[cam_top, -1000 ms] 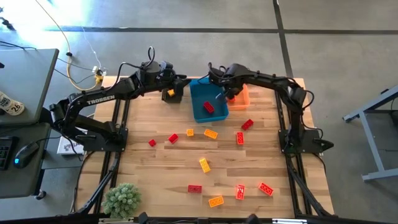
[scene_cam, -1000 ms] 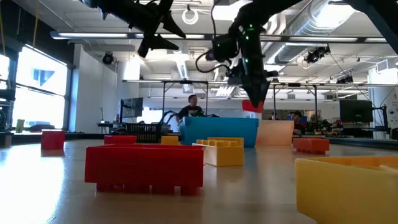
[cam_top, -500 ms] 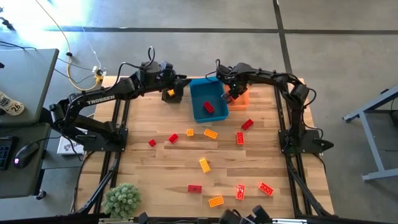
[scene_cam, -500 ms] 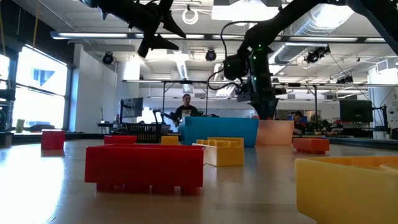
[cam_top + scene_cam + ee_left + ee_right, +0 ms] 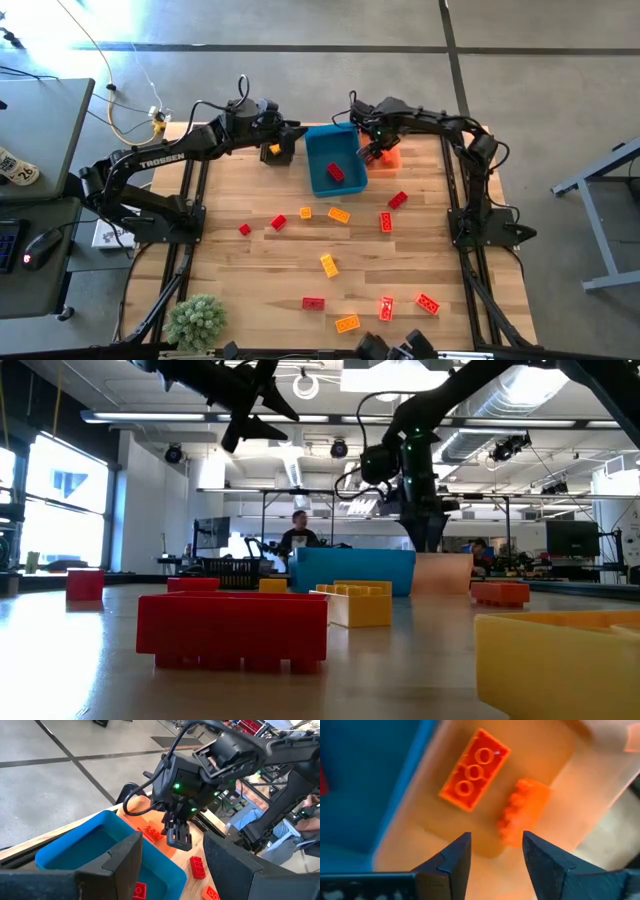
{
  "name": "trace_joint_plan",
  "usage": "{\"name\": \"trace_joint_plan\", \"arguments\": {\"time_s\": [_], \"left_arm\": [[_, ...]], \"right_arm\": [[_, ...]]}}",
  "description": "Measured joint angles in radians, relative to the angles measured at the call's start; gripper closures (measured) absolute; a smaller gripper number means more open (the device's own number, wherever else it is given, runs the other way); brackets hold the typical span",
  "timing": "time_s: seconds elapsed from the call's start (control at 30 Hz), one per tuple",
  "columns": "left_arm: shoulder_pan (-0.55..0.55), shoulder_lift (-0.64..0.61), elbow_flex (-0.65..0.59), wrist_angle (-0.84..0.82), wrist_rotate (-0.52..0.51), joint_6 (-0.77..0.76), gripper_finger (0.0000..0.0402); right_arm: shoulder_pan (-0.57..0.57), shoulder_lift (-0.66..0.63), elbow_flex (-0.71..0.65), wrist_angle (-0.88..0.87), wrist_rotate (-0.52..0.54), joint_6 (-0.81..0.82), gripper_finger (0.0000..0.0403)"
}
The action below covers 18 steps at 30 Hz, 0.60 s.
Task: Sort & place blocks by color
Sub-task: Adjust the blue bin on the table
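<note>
The right gripper hung over the orange bin at the far edge of the wooden table, its fingers spread apart and empty, as seen from the right wrist camera. Below it in that bin lay two red blocks: one upside down showing its round sockets, the other a blurred brick just beside it, possibly in mid-fall. The blue bin next to it held a red block. The left gripper waited above the black bin, where a yellow block showed; its fingers stood apart with nothing between them. Judging from the scene, the drop of a red block was just being completed, and most of the sorting remained: red, orange and yellow blocks were scattered across the middle and near part of the table, among them a red block close to the bins and an orange one near the centre. The next move would likely call for the right arm to lift clear of the bin wall and reach for one of the nearer loose blocks, aligning its open fingers across the brick's narrow sides.
</note>
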Motion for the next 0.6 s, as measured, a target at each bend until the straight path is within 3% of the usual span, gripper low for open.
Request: {"name": "trace_joint_plan", "arguments": {"time_s": [0.2, 0.33, 0.43, 0.6], "left_arm": [[0.0, 0.0, 0.0, -0.044, 0.0, 0.001, 0.0202], [0.0, 0.0, 0.0, -0.067, 0.0, 0.002, 0.0202], [0.0, 0.0, 0.0, -0.07, 0.0, 0.002, 0.0202], [0.0, 0.0, 0.0, -0.07, 0.0, 0.003, 0.0202]], "right_arm": [[0.072, -0.031, 0.043, -0.088, -0.104, 0.058, 0.0239], [0.155, -0.049, 0.035, -0.122, -0.121, 0.125, 0.0238], [0.217, -0.049, 0.035, -0.124, -0.093, 0.165, 0.0238], [0.293, -0.047, 0.025, -0.113, 0.045, 0.254, 0.0238]]}}
